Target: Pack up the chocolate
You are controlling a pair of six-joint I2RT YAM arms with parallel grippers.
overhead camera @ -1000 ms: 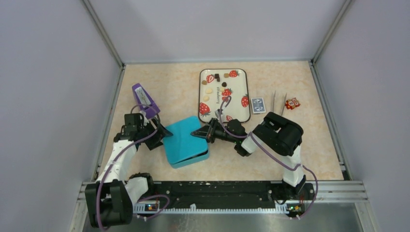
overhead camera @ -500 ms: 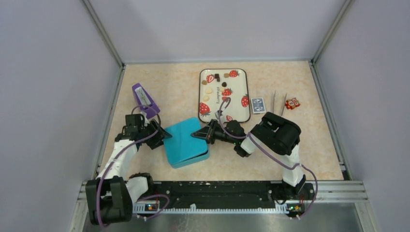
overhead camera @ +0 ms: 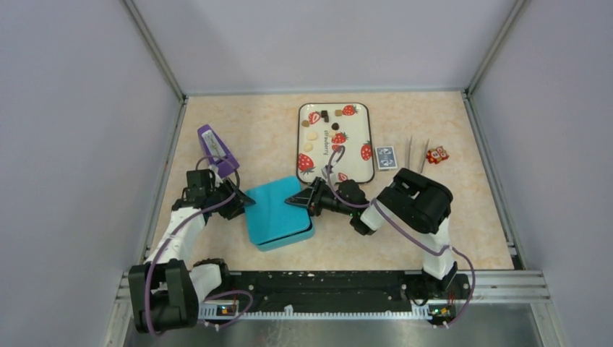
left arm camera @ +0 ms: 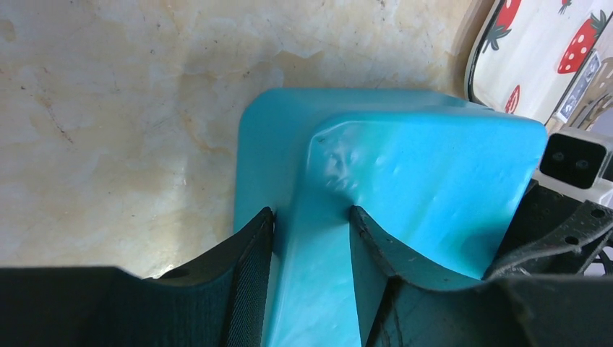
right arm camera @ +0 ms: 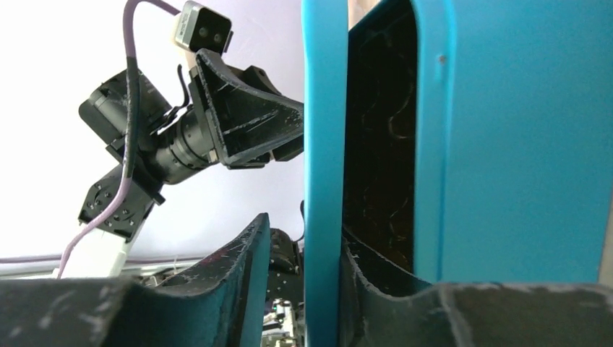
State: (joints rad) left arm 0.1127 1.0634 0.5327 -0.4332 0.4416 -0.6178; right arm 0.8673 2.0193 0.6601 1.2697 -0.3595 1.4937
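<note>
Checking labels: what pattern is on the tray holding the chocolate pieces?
The tray is white with red strawberries and a dark rim, clearest in the top external view.

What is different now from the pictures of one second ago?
The left gripper closed on the left edge of the box. The right gripper loosened on its right edge. The box shifted slightly. The chocolates on the tray stayed put.

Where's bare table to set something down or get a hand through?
Free: far left between purple object and strawberry tray; near right corner beyond the right arm. Crowded: centre, left gripper and right gripper both at the teal box; card deck, tweezers, owl figure packed right of tray.
</note>
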